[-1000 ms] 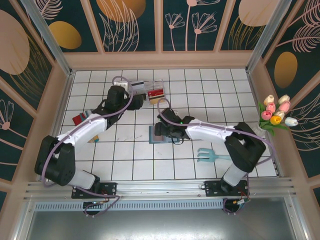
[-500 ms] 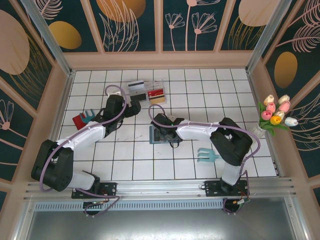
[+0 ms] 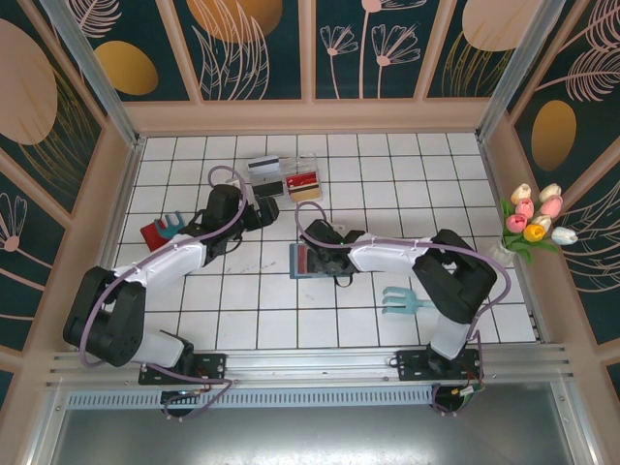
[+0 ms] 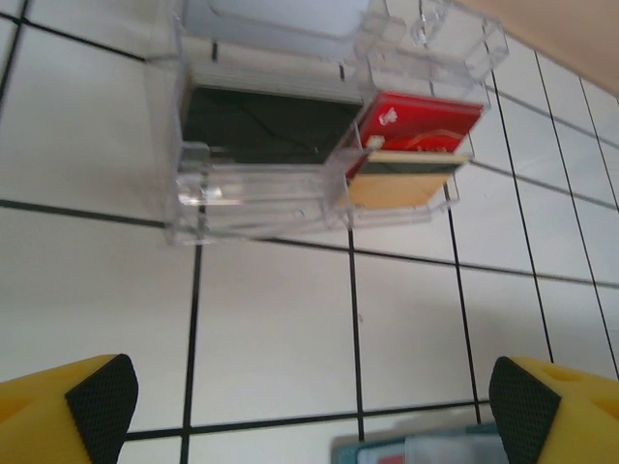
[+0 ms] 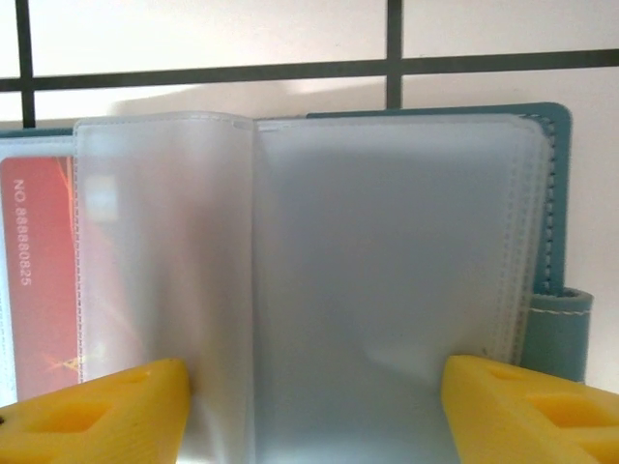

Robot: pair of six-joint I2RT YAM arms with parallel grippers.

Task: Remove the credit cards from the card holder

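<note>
Teal-blue soft bifold card holder [image 3: 308, 269] lay open mid-table, just near of the clear plastic compartment tray [image 4: 251, 205]. A red plastic card [image 5: 39, 271] sat in its left translucent sleeve [image 5: 164, 251]. Right gripper [image 5: 314, 416] was over the holder, yellow fingers [image 5: 97, 411] spread wide. Left gripper [image 4: 309, 411] was also spread, between tray and holder, holding nothing. Tray held a second red card [image 4: 421, 121], a brownish-gold card [image 4: 406, 182] and a dark grey-black card [image 4: 261, 124].
</note>
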